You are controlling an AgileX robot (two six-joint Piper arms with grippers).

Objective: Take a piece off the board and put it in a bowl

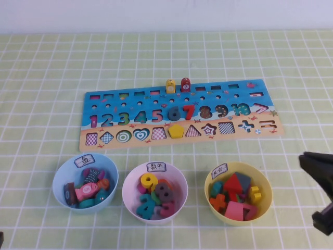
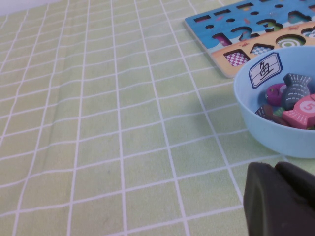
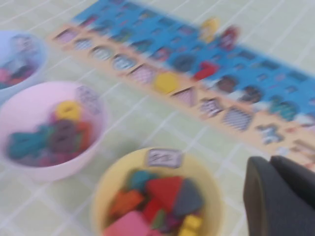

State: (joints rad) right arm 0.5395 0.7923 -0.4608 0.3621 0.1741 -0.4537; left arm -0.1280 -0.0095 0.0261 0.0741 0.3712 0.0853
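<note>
Piece: the red triangle [image 1: 232, 183] lies in the yellow bowl [image 1: 213, 199], on top of the other coloured shapes, toward the bowl's 12 o'clock side. In the right wrist view it shows as a red wedge [image 3: 165, 191] beside a dark grey shape.
Yellow bowl: stands at about 5 o'clock on the table, nearest the robot's right side, with a white handwritten label [image 1: 219, 170] on its far rim.
Board: the long puzzle board [image 1: 130, 99] lies across the middle of the table, at 12 o'clock from the three bowls. The triangle slot [image 1: 193, 130] in the tan strip shows only its checked bottom. The yellow pentagon [image 1: 176, 130] sits in the slot just beside it, and the red 7 [image 1: 188, 111] sits in the blue part.
Other bowls: pale blue bowl [image 1: 61, 179] at 7 o'clock, white-pink bowl [image 1: 131, 182] at 6 o'clock; both hold pieces.
Right gripper [image 1: 321, 194]: at the table's 4 o'clock edge, apart from the yellow bowl, fingers closed together with nothing between them.
Left gripper [image 2: 278, 199]: near the pale blue bowl [image 2: 275, 135], over the green checked cloth [image 2: 98, 123]; cannot tell its opening.
</note>
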